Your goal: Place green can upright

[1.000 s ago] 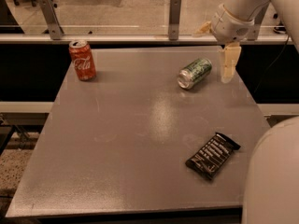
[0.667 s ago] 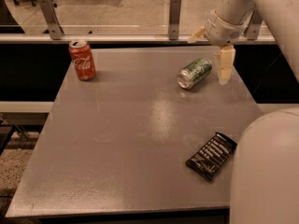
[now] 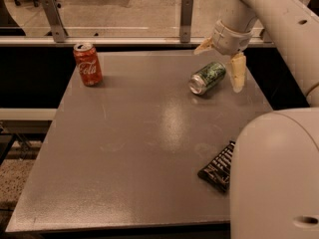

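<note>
The green can (image 3: 208,76) lies on its side on the grey table (image 3: 139,143) at the back right, its silver end turned to the front left. My gripper (image 3: 220,61) hangs just above and behind it, open, with one pale finger (image 3: 237,72) down beside the can's right end and the other (image 3: 203,46) behind the can. The fingers do not touch the can.
A red Coca-Cola can (image 3: 87,63) stands upright at the back left. A dark snack packet (image 3: 221,167) lies at the front right, partly hidden by my white arm body (image 3: 276,178). A glass railing (image 3: 119,11) runs behind the table.
My gripper has moved left and a little down, closer over the green can. The can has not moved.
</note>
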Motion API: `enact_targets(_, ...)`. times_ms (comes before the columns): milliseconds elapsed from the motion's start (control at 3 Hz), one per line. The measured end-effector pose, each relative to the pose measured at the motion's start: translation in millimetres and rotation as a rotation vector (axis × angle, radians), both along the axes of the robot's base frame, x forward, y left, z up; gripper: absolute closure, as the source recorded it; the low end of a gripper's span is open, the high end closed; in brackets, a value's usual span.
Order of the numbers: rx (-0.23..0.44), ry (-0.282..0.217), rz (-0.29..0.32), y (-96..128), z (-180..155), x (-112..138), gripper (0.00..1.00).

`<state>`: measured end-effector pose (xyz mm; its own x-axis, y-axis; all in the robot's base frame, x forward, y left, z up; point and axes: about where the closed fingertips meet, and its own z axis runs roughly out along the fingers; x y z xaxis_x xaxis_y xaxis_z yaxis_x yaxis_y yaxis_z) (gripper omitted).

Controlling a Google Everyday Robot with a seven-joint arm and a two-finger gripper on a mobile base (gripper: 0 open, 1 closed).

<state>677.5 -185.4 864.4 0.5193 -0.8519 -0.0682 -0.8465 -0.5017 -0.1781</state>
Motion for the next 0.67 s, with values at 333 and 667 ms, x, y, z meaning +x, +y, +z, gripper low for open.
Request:
enact_targets(333,-0.006,0.007,0.045,4.4,-6.5,4.0,0.00)
enact_targets(667,-0.019,0.020,0.082,9.5,-11.8,5.3,0.18)
